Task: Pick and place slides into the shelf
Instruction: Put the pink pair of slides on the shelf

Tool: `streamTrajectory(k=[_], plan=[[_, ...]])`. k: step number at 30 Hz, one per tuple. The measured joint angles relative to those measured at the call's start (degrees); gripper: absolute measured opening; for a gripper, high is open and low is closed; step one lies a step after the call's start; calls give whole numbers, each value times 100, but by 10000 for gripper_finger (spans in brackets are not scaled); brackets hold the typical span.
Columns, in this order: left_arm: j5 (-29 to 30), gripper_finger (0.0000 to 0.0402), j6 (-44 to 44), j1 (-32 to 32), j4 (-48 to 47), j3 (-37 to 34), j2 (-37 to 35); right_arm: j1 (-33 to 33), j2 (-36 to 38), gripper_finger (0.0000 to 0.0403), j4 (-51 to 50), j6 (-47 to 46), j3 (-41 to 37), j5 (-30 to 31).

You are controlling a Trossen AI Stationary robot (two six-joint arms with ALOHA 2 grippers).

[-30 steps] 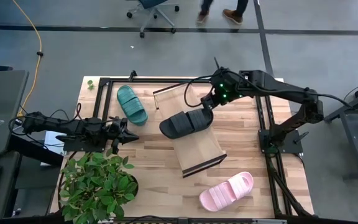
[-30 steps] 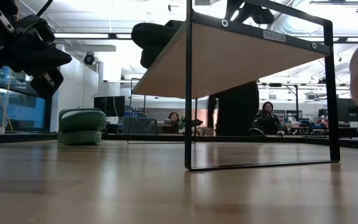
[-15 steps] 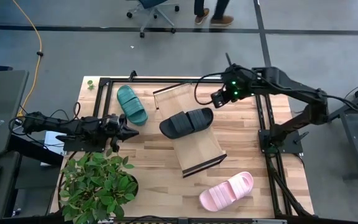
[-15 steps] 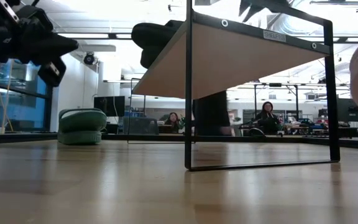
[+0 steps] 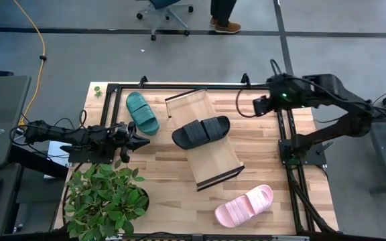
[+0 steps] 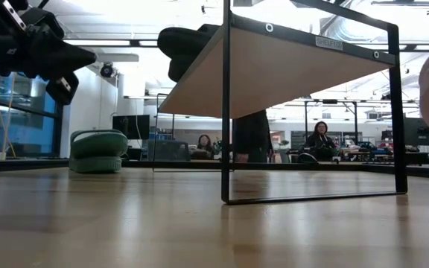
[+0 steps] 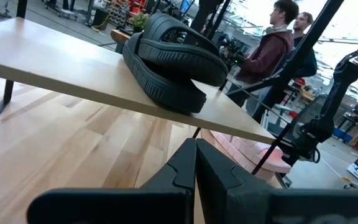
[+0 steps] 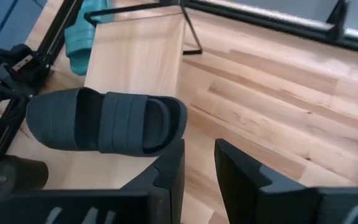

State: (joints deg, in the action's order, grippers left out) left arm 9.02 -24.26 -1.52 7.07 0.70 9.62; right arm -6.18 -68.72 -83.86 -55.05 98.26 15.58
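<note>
The black slide (image 5: pixel 201 131) lies sole-down across the light-wood shelf (image 5: pixel 213 161), one end reaching past the board's left edge; it also shows in the right wrist view (image 8: pixel 104 121) and the left wrist view (image 7: pixel 173 62). The green slide (image 5: pixel 142 112) rests on the table at the far left, the pink slide (image 5: pixel 244 205) at the near right. My right gripper (image 8: pixel 199 165) hangs open and empty above the table's far right part (image 5: pixel 254 107), apart from the black slide. My left gripper (image 5: pixel 141 140) is shut, level, left of the shelf.
A potted plant (image 5: pixel 106 197) stands at the table's near left corner, just beside my left arm. A black metal frame (image 5: pixel 288 144) runs round the tabletop. Bare wood lies between the shelf and the right frame rail. People (image 7: pixel 272 43) stand in the room beyond the table.
My right gripper has drawn back from the black slide toward the table's right edge and risen, its finger gap unchanged. The black slide stays where it was on the shelf. My left gripper has tipped up from pointing a little downward to level.
</note>
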Motion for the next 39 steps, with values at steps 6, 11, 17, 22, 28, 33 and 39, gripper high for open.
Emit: streamTrajectory(k=[6,11,17,22,28,33,39], plan=[[228,1,-17,0,-27,-1,-2,665,262,79,-411,-516,-5,474],[261,1,-205,0,-143,0,0,1318,327,79,-618,-941,-9,700],[257,1,-323,0,-160,1,1,2129,471,79,-603,-1449,-478,867],[254,1,-452,0,-153,0,1,2916,907,79,-66,-2335,-1444,884],[240,1,-471,0,-164,-1,1,3800,1438,79,1228,-3176,-2629,1016],[240,1,-476,0,-162,1,1,4491,1667,79,1830,-3827,-3262,1158],[240,1,-559,0,-164,-1,1,5462,1656,79,2089,-4707,-3562,1634]])
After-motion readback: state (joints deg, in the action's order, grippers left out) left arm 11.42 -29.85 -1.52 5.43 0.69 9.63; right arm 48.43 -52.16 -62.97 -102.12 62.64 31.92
